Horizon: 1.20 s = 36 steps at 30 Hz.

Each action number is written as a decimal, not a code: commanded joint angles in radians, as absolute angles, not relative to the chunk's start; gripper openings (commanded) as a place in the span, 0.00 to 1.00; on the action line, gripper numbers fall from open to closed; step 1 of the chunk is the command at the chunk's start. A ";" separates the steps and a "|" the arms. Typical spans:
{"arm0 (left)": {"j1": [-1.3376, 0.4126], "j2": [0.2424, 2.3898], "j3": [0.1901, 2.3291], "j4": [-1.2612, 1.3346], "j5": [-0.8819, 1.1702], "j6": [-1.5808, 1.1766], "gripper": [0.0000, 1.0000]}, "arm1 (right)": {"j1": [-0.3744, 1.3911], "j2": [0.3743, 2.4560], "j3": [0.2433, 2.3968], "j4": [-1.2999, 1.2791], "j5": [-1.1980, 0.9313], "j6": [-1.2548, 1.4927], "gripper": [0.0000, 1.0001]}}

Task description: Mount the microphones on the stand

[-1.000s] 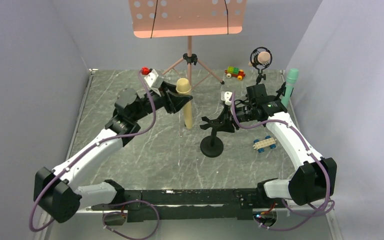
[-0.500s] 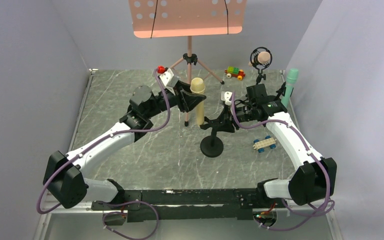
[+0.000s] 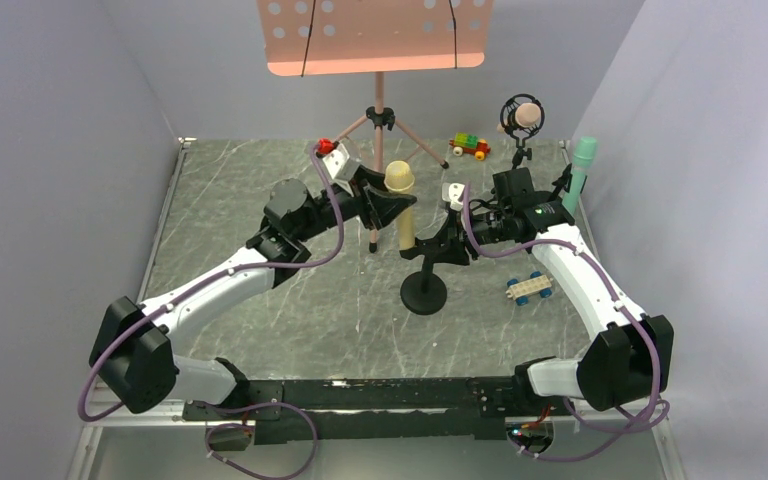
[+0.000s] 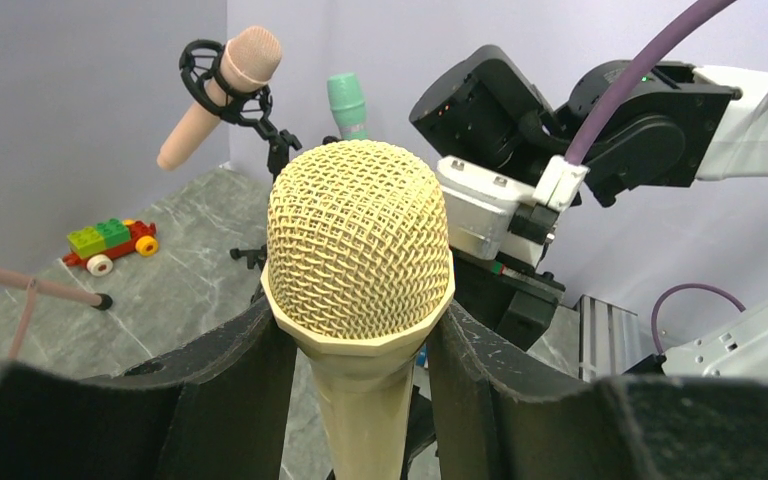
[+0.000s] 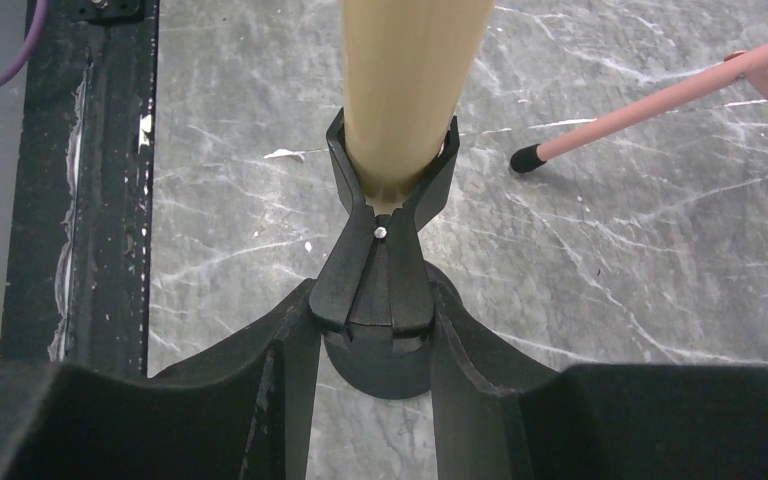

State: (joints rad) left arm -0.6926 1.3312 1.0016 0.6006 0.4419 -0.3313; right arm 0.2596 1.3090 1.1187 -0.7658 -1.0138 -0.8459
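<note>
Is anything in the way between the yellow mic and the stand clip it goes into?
Nothing visible. The yellow microphone, held in the left claw, has its lower end between the prongs of the black clip, which the right claw grips. The pink music stand foot lies off to the side, apart from both.

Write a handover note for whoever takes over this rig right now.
Left gripper shut on the yellow microphone, upright, below its head.
Right gripper shut on the black stand at its clip neck.
Yellow's handle sits between the clip prongs; fully seated, cannot tell.
Pink microphone in its ring mount; teal microphone upright by the right wall, mount unclear.
To do: seat yellow, release, check teal.
</note>
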 commanded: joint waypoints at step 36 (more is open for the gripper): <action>-0.739 1.368 0.810 0.817 0.433 -0.400 0.04 | 0.263 1.300 1.124 -0.728 -1.057 -0.826 0.00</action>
